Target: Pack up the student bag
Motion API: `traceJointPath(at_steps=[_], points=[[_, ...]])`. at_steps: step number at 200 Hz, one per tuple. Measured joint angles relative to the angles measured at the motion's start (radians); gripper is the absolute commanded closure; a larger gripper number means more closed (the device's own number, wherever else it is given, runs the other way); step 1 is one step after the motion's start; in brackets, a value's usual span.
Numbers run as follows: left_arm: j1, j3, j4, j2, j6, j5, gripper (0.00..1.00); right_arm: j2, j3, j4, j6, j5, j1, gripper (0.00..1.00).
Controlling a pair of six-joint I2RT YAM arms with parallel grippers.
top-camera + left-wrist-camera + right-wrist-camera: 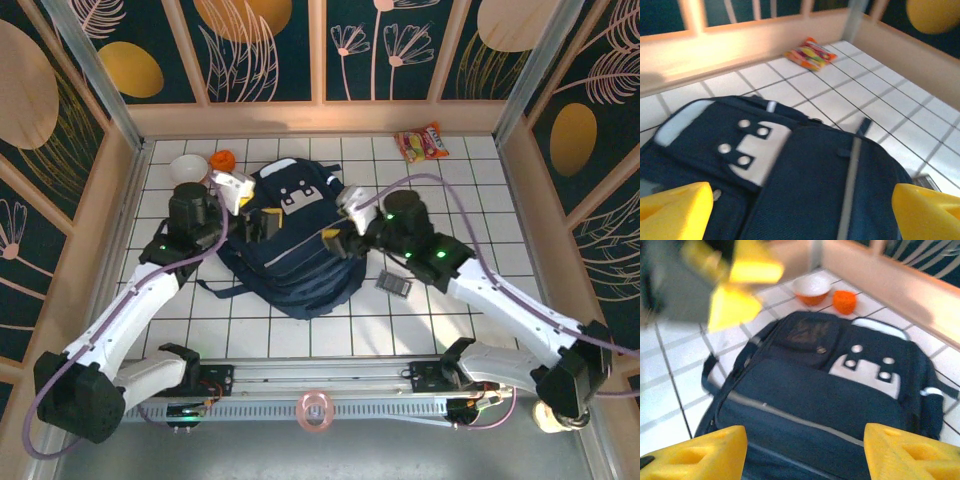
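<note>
Claws both open over student bag point(290, 275), left claw point(800, 215) and right claw point(802, 452) (blurred) seemingly empty.

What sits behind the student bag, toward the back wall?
Behind the student bag: a bowl and orange cup at left, a snack packet farther right; what lies beneath the bag is covered.

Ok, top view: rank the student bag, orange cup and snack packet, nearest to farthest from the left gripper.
1. student bag, directly under the left gripper, mid-table.
2. orange cup, just behind it, back left.
3. snack packet, far across at the back right.
</note>
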Motion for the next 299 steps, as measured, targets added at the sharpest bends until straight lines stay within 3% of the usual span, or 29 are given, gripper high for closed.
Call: traceJointPath(at_steps=[40,84,107,134,158,186,204,214,267,299], points=[[0.105,-0.082,0.013,-0.025,-0.202,-0.037,0.08,0.177,0.001,-0.058,-0.356,0.037,0.141,0.37],[0.143,-0.160,0.007,-0.048,-0.323,-0.085,0.09,0.294,-0.001,-0.074,-0.560,0.090,0.189,0.41],[0.143,-0.183,0.020,-0.051,-0.357,-0.093,0.09,0.304,-0.055,0.015,-0.642,0.169,0.191,0.59],[0.143,-0.215,0.035,-0.065,-0.370,-0.108,0.12,0.319,-0.125,0.140,-0.701,0.237,0.188,1.00],[0.143,-0.218,0.050,-0.067,-0.338,-0.111,0.16,0.312,-0.126,0.181,-0.734,0.219,0.156,1.00],[0.143,-0.199,0.013,-0.060,-0.191,-0.090,0.18,0.250,-0.092,0.159,-0.735,0.116,0.044,1.00],[0.143,-0.124,-0.081,-0.019,-0.013,-0.080,0.27,0.207,-0.068,0.150,-0.743,0.067,-0.019,1.00],[0.143,-0.082,-0.124,0.006,0.092,-0.082,0.27,0.192,-0.063,0.150,-0.748,0.050,-0.043,1.00],[0.143,-0.027,-0.301,0.156,0.596,-0.002,0.26,0.185,-0.056,0.148,-0.726,-0.066,-0.097,1.00],[0.143,-0.003,-0.375,0.312,0.800,0.002,0.25,0.178,-0.055,0.147,-0.711,-0.094,-0.101,1.00]])
